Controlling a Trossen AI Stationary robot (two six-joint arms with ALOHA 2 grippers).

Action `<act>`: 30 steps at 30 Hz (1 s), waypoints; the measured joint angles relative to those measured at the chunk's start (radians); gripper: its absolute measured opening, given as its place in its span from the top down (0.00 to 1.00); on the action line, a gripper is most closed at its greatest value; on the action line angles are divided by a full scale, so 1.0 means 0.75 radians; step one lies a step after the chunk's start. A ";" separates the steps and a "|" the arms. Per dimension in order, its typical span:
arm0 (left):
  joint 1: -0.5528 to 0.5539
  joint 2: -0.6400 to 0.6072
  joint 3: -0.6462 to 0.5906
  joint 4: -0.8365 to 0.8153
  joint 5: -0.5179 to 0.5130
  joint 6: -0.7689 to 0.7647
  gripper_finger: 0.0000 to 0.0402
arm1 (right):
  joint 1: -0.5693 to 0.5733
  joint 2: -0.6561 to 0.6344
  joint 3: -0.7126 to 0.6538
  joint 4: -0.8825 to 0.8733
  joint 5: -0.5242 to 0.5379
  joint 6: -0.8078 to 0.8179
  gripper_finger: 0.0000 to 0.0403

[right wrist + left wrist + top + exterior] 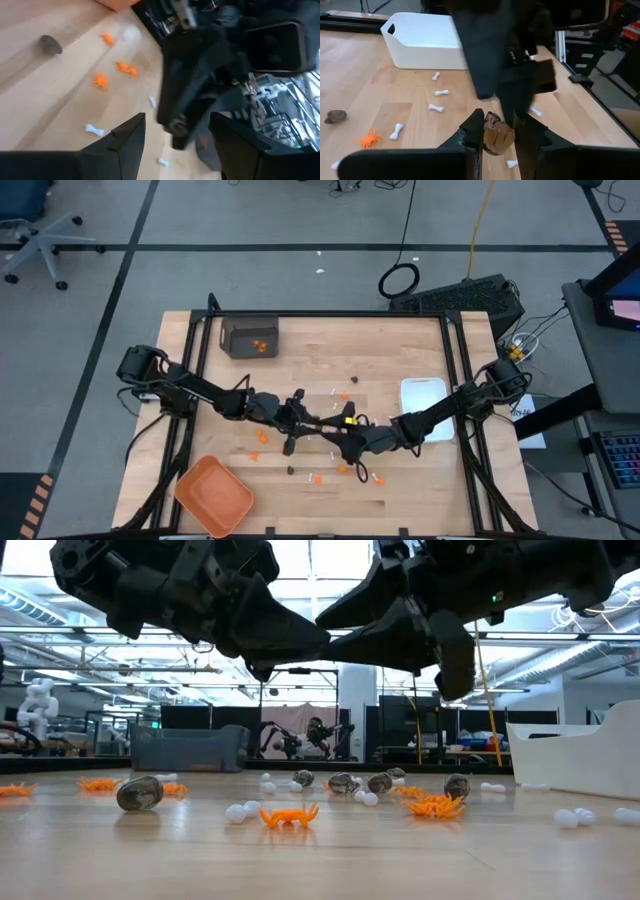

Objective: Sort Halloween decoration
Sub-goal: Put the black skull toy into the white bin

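The Halloween decoration lies scattered over the wooden table: orange bits (288,817), small white sticks (436,107) and dark brown bits (139,793). My left gripper (501,126) hangs above the table's middle, shut on one brown bit (497,137). My right gripper (177,118) faces it from the table's right, open. Its fingers (487,60) stand on either side of the left gripper's tip (175,127). Whether they touch anything, I cannot tell. In the high view both grippers meet near the middle (330,432). My left gripper pinches the brown bit by its two sides (488,134) between its two fingers. The fingers come from the table's left, almost level and slanting slightly down. The bit is lifted clear of the table.
A white rectangular dish (425,387) stands at the table's right. A dark grey bin (240,328) holding orange bits sits at the far left. An orange tray (232,502) lies at the near left corner. Loose pieces lie under and around both grippers.
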 joint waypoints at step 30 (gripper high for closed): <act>0.000 0.001 0.000 0.053 -0.028 -0.266 0.84 | -0.110 0.000 -0.001 0.015 -0.269 0.012 0.73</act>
